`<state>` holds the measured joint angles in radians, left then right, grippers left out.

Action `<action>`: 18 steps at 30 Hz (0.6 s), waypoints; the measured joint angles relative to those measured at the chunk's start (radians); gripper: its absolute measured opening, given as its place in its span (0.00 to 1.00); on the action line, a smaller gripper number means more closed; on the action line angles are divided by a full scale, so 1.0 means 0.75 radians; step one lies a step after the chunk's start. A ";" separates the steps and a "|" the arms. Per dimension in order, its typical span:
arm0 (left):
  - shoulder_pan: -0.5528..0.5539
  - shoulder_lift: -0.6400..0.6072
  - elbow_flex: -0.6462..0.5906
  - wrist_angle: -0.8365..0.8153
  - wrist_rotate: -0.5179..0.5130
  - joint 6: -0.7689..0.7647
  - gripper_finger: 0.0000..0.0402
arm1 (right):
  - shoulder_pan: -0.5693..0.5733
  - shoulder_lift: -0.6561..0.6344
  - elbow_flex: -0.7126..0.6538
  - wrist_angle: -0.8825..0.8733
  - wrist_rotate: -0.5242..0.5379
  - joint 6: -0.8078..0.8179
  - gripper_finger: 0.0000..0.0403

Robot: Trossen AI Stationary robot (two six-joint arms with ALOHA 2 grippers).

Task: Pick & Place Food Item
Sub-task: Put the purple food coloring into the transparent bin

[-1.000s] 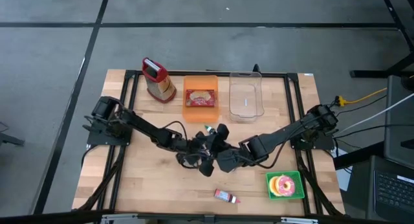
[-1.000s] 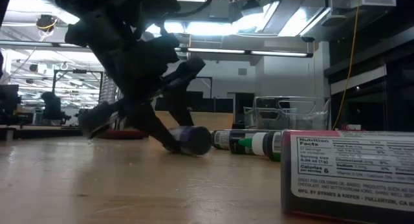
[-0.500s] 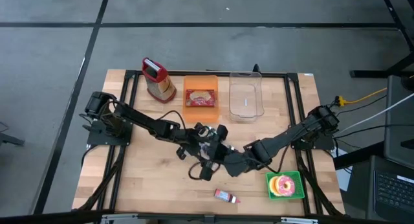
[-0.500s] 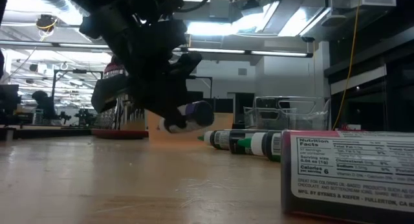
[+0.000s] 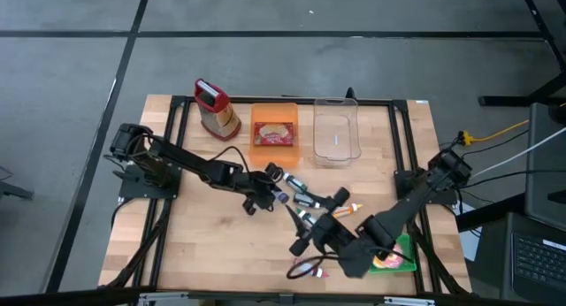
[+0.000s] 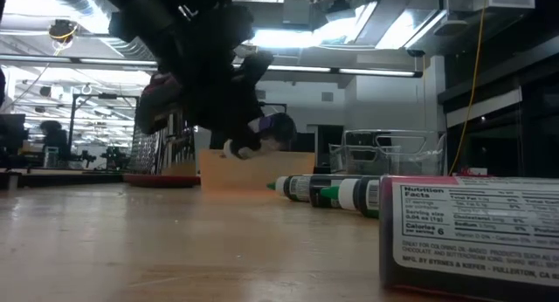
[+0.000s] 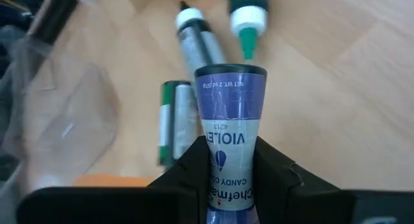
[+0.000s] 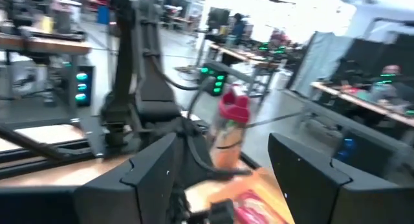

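Now airborne: violet tube (image 7: 228, 153), clamped in left gripper (image 5: 271, 198), risen off the table (image 5: 195, 253) since a second ago. Right gripper (image 5: 305, 240), fingers spread and empty, has risen higher above the table. Remaining tubes (image 6: 327, 191), at least four, stay mid-table. Placement pending.

A wooden table (image 5: 203, 244) carries a red-capped shaker (image 5: 216, 109) at eleven o'clock and a doughnut box (image 5: 395, 258) at four o'clock.

Violet candy-colour tube (image 7: 228, 146), clamped in jaws, lifted off table (image 5: 203, 253)
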<state>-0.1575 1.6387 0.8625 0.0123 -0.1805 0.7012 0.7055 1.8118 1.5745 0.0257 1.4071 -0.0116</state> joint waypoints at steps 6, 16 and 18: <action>0.058 -0.105 0.002 0.251 -0.005 -0.010 0.18 | 0.042 0.000 0.000 -0.003 0.117 0.000 0.61; 0.236 -0.249 0.004 0.593 0.257 -0.048 0.18 | 0.015 0.000 0.000 -0.002 0.093 -0.006 0.61; 0.276 -0.218 0.004 0.677 0.317 -0.083 0.18 | 0.002 0.000 0.000 -0.001 0.090 -0.006 0.61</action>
<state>0.0495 1.4754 0.8658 0.5202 0.0571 0.6387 0.7073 1.8118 1.5745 0.0250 1.4749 -0.0158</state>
